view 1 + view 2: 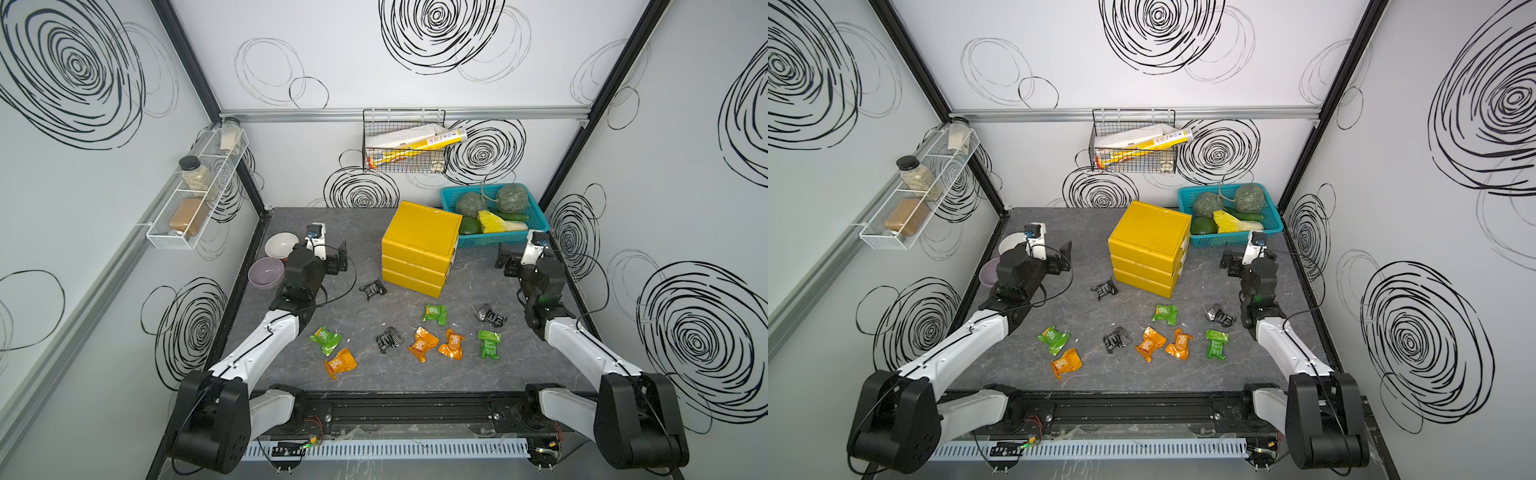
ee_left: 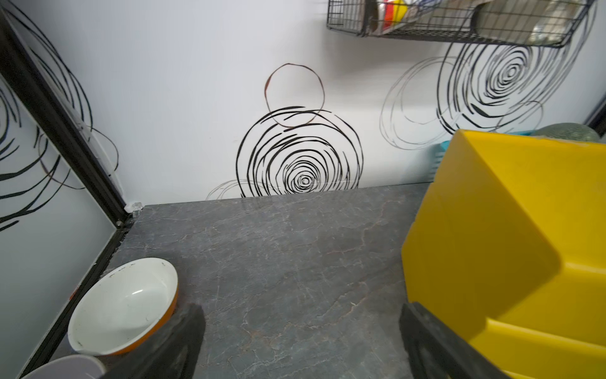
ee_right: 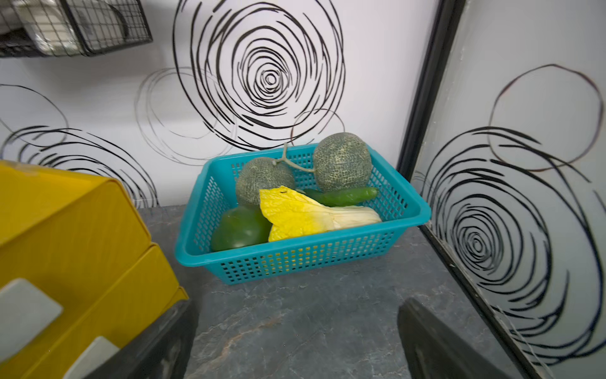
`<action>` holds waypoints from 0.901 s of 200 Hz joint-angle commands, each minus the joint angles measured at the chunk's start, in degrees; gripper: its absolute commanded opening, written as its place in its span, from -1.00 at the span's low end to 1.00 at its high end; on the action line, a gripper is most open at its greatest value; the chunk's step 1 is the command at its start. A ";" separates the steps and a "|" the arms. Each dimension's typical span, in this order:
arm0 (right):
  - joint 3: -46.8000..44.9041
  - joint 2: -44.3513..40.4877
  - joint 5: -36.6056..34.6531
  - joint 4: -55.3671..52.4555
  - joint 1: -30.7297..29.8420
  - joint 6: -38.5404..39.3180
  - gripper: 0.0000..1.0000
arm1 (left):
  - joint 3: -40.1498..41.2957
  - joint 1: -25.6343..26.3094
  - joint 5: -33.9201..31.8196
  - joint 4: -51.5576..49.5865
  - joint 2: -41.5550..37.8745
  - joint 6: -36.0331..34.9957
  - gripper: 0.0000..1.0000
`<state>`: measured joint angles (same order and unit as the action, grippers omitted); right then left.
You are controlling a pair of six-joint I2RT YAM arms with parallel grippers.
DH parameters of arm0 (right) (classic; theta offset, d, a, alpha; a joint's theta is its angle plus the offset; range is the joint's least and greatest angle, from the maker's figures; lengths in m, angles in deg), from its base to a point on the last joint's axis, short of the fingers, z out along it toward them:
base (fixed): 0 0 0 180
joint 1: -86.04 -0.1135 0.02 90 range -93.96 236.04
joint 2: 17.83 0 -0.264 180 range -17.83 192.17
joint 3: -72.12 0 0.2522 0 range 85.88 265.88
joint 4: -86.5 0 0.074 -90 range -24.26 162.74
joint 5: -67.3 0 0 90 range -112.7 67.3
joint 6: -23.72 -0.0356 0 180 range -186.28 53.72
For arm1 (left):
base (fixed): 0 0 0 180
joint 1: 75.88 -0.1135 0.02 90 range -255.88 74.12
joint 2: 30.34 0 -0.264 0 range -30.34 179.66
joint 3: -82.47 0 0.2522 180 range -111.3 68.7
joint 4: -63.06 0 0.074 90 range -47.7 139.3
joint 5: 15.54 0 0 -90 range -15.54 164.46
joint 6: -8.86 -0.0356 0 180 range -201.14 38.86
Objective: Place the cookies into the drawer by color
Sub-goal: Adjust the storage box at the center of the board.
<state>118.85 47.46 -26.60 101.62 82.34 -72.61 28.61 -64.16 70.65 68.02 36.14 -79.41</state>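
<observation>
Yellow drawer stands well apart from left hand and right hand, both agape, empty.

I get my two top views from high above the near edge of the grey marbled tabletop, tilted steeply down toward the back wall. Set side by side, they share nearly everything: the whole tabletop, both arms and all three walls. My left wrist camera sits low and close over the back-left part of the tabletop, facing the back wall, near the white-lined orange bowl. My right wrist camera, just as low, faces the back-right corner and the teal slatted plastic basket. Both wrist views catch the boxy bright-yellow plastic three-drawer cabinet close up and the black wire wall basket above
</observation>
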 commanded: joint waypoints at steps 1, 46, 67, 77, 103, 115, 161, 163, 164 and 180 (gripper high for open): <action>6.88 -2.76 10.07 -14.89 0.19 -3.85 1.00 | -4.22 3.08 0.84 -16.96 -3.59 -0.19 0.98; 18.00 -2.07 12.38 -22.19 0.19 -13.32 1.00 | -3.91 3.80 12.16 -20.30 -5.90 -8.06 0.98; 22.46 1.80 16.74 -22.65 0.19 -13.97 1.00 | -4.92 4.75 12.96 -20.34 -3.93 -10.37 0.98; 25.66 4.41 18.49 -25.13 0.19 -13.38 1.00 | -5.87 5.44 13.31 -20.51 -2.87 -11.06 0.98; 30.85 10.65 22.39 -25.75 0.19 -12.66 1.00 | -7.42 6.97 13.92 -18.59 -0.04 -11.74 0.99; 33.05 13.73 25.40 -25.01 0.19 -12.19 1.00 | -7.78 7.77 13.88 -17.06 1.14 -12.30 0.98; 45.78 27.51 35.35 -27.08 0.19 -13.21 1.00 | -11.64 8.49 14.05 -12.75 8.14 -11.87 0.98; 46.31 28.04 36.00 -27.09 0.19 -13.26 1.00 | -11.84 8.49 14.02 -12.61 8.45 -11.85 0.98; 46.57 28.31 36.25 -27.07 0.23 -13.26 1.00 | -11.93 8.49 14.01 -12.50 8.60 -11.80 0.98; 49.94 32.59 40.38 -27.72 0.10 -13.62 1.00 | -13.15 8.66 14.25 -11.29 10.73 -11.16 0.98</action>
<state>163.62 75.92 5.14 75.63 82.49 -85.20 18.31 -55.89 83.70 51.39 44.42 -90.77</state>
